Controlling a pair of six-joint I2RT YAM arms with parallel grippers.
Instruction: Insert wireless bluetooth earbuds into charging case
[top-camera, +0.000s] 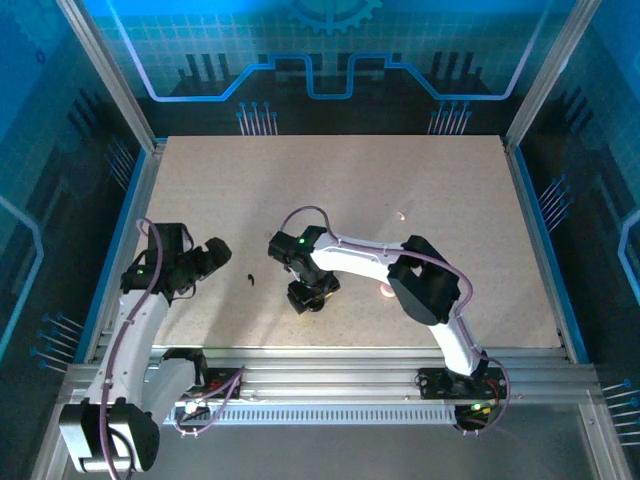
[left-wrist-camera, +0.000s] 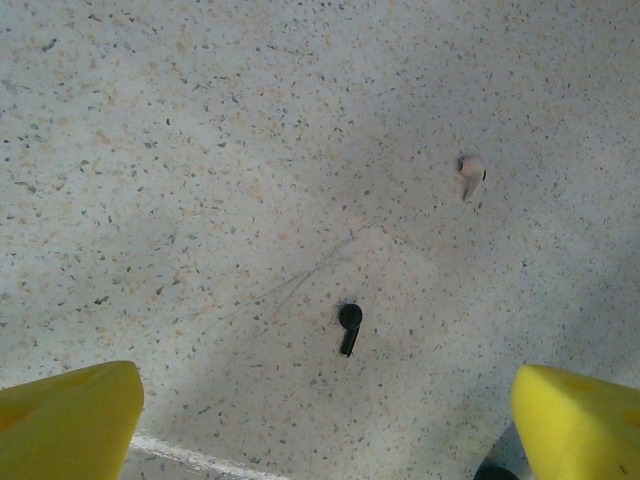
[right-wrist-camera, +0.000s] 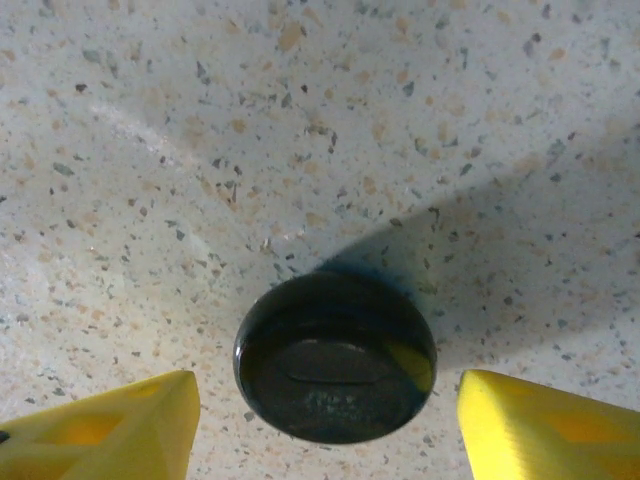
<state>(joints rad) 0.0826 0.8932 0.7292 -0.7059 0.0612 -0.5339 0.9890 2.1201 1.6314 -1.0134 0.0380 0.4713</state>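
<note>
Right wrist view | right gripper (right-wrist-camera: 327, 400) jaws apart, one each side of round black case (right-wrist-camera: 335, 350), not touching, set to grab | left gripper (left-wrist-camera: 325, 400) wide open high and left of earbud (left-wrist-camera: 349, 327), not lined up to pick

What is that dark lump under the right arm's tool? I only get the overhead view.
Observer: The right wrist camera shows a round black puck lying flat on the speckled table.
Visitor: Is the tool gripping it?
Observer: No. The right tool is open, with a yellow finger on each side of the puck and bare table showing in both gaps.
Visitor: And the speck by the left arm?
Observer: The left wrist camera shows a tiny black earbud, with a round head and a short stem, lying untouched ahead of the open left tool.
</note>
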